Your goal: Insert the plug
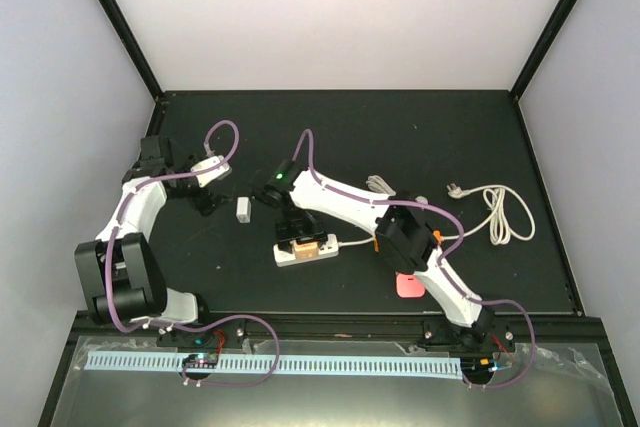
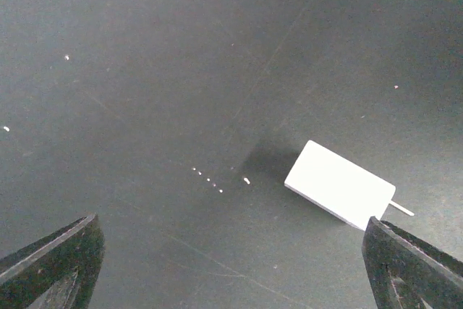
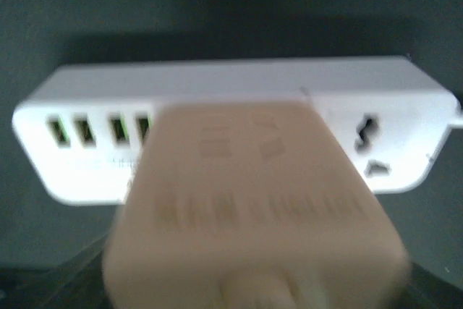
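The beige, blocky plastic plug (image 3: 253,208) sits against the middle of the long white plastic power strip (image 3: 231,81), squared to its face, probably for a straight push into a socket. Whether its pins are seated is hidden. The right gripper (image 1: 293,227) is over it, and its jaws grasp the plug. The strip's USB ports (image 3: 101,132) and end socket (image 3: 369,146) hold nothing. Left of the strip, the left gripper (image 2: 230,221) is spread wide and empty beside a small white rectangular adapter (image 2: 340,184), likely parked out of the way.
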Robot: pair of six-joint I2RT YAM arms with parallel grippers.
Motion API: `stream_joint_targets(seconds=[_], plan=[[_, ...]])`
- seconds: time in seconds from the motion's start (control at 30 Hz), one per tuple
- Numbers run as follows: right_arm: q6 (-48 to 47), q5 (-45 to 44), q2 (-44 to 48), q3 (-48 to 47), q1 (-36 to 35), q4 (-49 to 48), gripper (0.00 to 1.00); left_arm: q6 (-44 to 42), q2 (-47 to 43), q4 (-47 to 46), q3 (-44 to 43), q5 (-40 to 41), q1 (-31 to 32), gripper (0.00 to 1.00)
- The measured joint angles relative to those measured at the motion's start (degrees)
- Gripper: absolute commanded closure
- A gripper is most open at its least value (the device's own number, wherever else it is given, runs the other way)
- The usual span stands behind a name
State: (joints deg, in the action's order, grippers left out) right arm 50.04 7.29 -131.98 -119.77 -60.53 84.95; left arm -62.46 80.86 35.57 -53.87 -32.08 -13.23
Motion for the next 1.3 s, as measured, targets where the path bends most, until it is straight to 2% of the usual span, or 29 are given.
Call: stream_joint_targets(seconds=[0.03, 0.17, 0.33, 0.47, 0.53, 0.63, 0.73, 0.8, 0.97, 1.07, 1.13, 1.3], plan=[[-0.02, -0.9, -0.83, -0.96, -0.2, 0.61, 0.13, -0.52, -0.5, 0.44, 0.0, -0.48, -0.04, 0.01], [-0.11, -3.76, -4.76, -2.54, -0.52, -2.1, 0.0, -2.34, -1.31, 3.26, -0.31, -2.43, -0.2, 0.01], [-0.48, -7.39, -2.25, -1.25, -0.52, -6.58, 0.0, -4.48, -1.25, 8.7, -2.91, -4.42, -0.2, 0.01], [-1.36, -9.11, 4.11, 3.48, -0.52, -10.16, 0.0, -6.19, -0.87, 10.56, -3.37, -5.75, -0.2, 0.01], [-1.86, -10.34, 7.69, 4.72, -0.52, -11.21, 0.03, -6.19, -0.02, 11.06, -3.32, -6.14, 0.02, 0.01], [-2.95, -12.24, 14.45, 8.44, -0.52, -13.66, 0.18, -3.32, 0.9, 10.08, -2.4, -5.44, 1.68, 0.01], [-4.02, -14.14, 20.87, 13.99, -0.52, -16.11, 0.51, 1.07, 1.01, 7.23, -0.61, -3.08, 4.44, 0.01], [-4.79, -14.99, 24.22, 18.69, -0.52, -18.16, 0.64, 4.15, 1.42, 5.46, 0.33, -0.96, 6.25, 0.01], [-5.53, -15.69, 28.24, 30.6, -0.52, -23.12, 0.68, 12.04, 5.55, 2.01, 0.2, 6.14, 10.45, 0.02], [-6.38, -15.32, 28.28, 34.67, -0.52, -26.05, 0.67, 15.15, 8.96, 1.07, -0.15, 9.9, 12.07, 0.07], [-6.78, -15.13, 28.28, 36.06, -0.52, -27.5, 0.67, 16.33, 10.25, 0.9, -0.15, 12.15, 12.72, 0.13], [-8.24, -14.86, 28.33, 37.81, -0.52, -30.51, 0.61, 18.05, 10.64, 0.72, -0.15, 15.96, 13.27, 0.39]])
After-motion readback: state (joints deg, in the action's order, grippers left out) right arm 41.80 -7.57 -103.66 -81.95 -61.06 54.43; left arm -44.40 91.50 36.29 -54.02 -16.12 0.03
